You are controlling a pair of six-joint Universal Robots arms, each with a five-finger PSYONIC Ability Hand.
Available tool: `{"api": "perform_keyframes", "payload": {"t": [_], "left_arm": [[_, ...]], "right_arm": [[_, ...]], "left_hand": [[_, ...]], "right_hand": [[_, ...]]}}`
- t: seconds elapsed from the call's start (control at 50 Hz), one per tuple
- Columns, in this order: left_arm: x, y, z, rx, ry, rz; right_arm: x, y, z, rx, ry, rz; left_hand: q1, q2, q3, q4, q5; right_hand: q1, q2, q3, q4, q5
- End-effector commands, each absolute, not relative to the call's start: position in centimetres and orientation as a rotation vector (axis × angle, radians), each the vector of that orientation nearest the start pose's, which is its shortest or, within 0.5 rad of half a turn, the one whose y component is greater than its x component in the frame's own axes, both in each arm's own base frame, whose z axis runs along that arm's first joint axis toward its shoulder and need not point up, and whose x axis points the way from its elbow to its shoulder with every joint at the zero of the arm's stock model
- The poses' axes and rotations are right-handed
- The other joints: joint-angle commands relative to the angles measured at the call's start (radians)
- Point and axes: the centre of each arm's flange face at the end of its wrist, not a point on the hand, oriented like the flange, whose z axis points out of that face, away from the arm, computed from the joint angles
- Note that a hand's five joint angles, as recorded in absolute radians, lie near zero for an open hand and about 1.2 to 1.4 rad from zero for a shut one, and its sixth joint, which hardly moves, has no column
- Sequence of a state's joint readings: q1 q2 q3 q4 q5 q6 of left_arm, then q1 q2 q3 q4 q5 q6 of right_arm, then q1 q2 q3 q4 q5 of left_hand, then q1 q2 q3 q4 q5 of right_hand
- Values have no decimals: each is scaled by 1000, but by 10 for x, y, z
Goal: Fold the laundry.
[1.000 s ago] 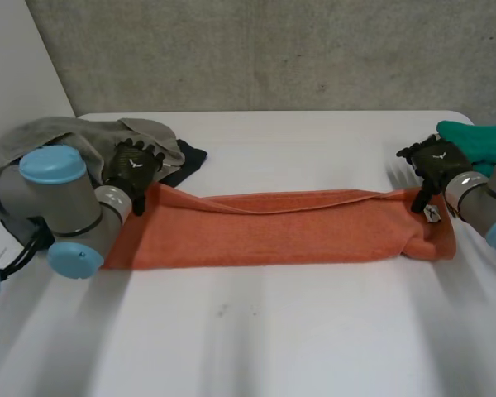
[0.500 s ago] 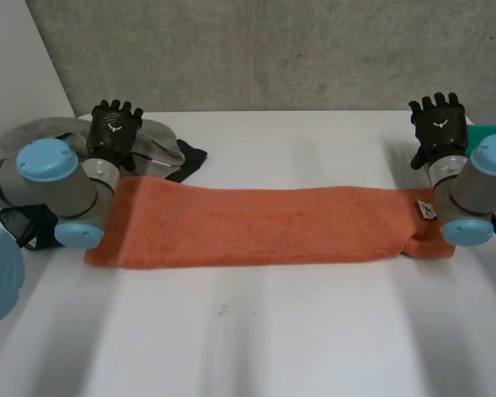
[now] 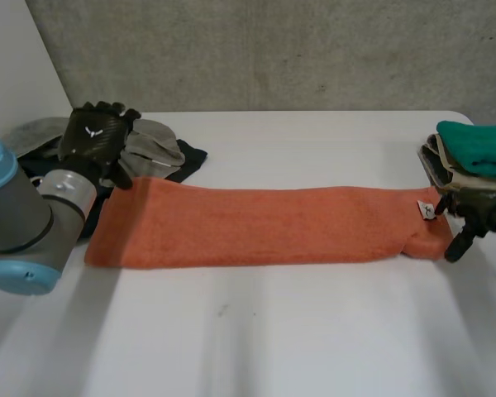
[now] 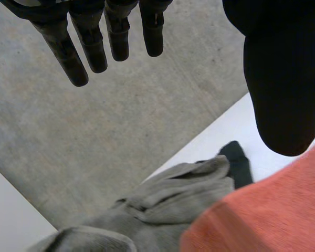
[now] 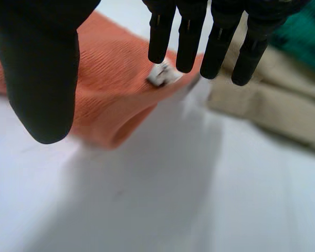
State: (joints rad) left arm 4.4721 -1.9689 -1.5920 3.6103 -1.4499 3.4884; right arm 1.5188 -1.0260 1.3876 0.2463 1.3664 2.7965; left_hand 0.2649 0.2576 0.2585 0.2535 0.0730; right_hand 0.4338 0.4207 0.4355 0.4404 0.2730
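An orange towel [image 3: 256,225] lies across the table as a long folded strip, with a white tag [image 3: 426,210] at its right end. My left hand [image 3: 95,136] hovers just past the towel's far left corner, open, with straight fingers [image 4: 79,47] holding nothing; the towel [image 4: 268,215] lies below its thumb. At the towel's right end my right hand [image 3: 463,236] is open too. Its fingers [image 5: 220,42] hang above the tag [image 5: 163,76] and the rolled end of the towel [image 5: 110,100] without touching them.
A grey cloth pile [image 3: 149,141] on a dark cloth [image 3: 190,161] lies at the back left, next to my left hand. A folded stack with a teal cloth [image 3: 479,145] on beige ones [image 5: 268,105] sits at the right edge, close to my right hand.
Both hands let go of the towel's far edge, and the left one lifted away. The left hand then drifted left, and the right hand came toward me, to the towel's right end.
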Motion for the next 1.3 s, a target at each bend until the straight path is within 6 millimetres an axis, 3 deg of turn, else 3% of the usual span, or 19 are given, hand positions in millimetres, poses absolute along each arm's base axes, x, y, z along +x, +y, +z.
{"api": "perform_keyframes", "payload": {"t": [0.02,0.12,0.16,0.18,0.28,0.36,0.52,0.58,0.66,0.74,0.82,0.88,0.9,0.98,1.06,1.16,1.18,1.26,1.3], "left_arm": [[-237,-327,198,786,2095,-2264],[-239,-325,195,795,2102,-2260],[-238,-323,194,796,2106,-2257],[-238,-323,193,795,2109,-2256],[-237,-320,196,792,2105,-2259],[-235,-315,204,789,2083,-2278],[-230,-307,216,772,2054,-2300],[-228,-304,219,767,2047,-2304],[-226,-300,227,756,2024,-2324],[-225,-296,235,749,1997,-2348],[-224,-293,244,736,1972,-2371],[-222,-291,248,730,1961,-2378],[-222,-291,248,729,1963,-2376],[-220,-287,243,733,1979,-2362],[-220,-285,238,741,1997,-2348],[-222,-283,234,750,2014,-2340],[-222,-283,234,750,2014,-2340],[-223,-283,234,754,2014,-2342],[-224,-283,234,755,2013,-2344]], "right_arm": [[136,-354,147,-562,2655,-1474],[136,-359,140,-581,2634,-1542],[136,-364,131,-588,2630,-1578],[135,-367,129,-583,2631,-1598],[123,-373,135,-601,2665,-1801],[110,-371,162,-860,2711,-1965],[63,-391,177,-1306,2919,-2075],[62,-395,183,-1302,2936,-2122],[104,-393,193,-1399,2723,-2249],[170,-380,208,-1501,2334,-2415],[259,-337,220,-1676,1767,-2484],[304,-303,218,-1748,1493,-2434],[330,-281,213,-1782,1340,-2384],[380,-232,179,-1861,1076,-2214],[414,-193,150,-1921,918,-2094],[431,-168,114,-1965,896,-1974],[431,-168,112,-1967,910,-1972],[426,-176,120,-1907,1048,-1999],[423,-178,127,-1831,1155,-2002]], "left_hand": [[-22,-15,-16,-11,-5],[-22,-15,-16,-11,-5],[-22,-15,-16,-11,-5],[-22,-15,-16,-11,-5],[-22,-15,-16,-11,-5],[-34,-26,-27,-22,-16],[-37,-29,-30,-25,-19],[-40,-32,-33,-28,-22],[-40,-32,-33,-28,-22],[-43,-35,-36,-31,-25],[-45,-38,-39,-34,-28],[-45,-38,-39,-34,-28],[-45,-38,-39,-34,-28],[-45,-38,-39,-34,-28],[-51,-44,-45,-40,-34],[-54,-47,-48,-43,-37],[-57,-50,-51,-46,-40],[-57,-50,-51,-46,-40],[-57,-50,-51,-46,-40]], "right_hand": [[89,102,87,82,75],[267,280,265,260,253],[869,883,868,863,856],[961,975,960,955,948],[962,976,961,956,949],[962,976,961,956,949],[962,976,961,956,949],[962,976,961,956,949],[962,976,961,956,949],[962,976,961,956,949],[962,976,961,956,949],[962,976,961,956,949],[962,976,961,956,949],[962,976,961,956,949],[962,976,961,956,949],[962,976,961,956,949],[554,567,552,547,540],[-173,-160,-175,-180,-187],[-259,-246,-261,-266,-273]]}}
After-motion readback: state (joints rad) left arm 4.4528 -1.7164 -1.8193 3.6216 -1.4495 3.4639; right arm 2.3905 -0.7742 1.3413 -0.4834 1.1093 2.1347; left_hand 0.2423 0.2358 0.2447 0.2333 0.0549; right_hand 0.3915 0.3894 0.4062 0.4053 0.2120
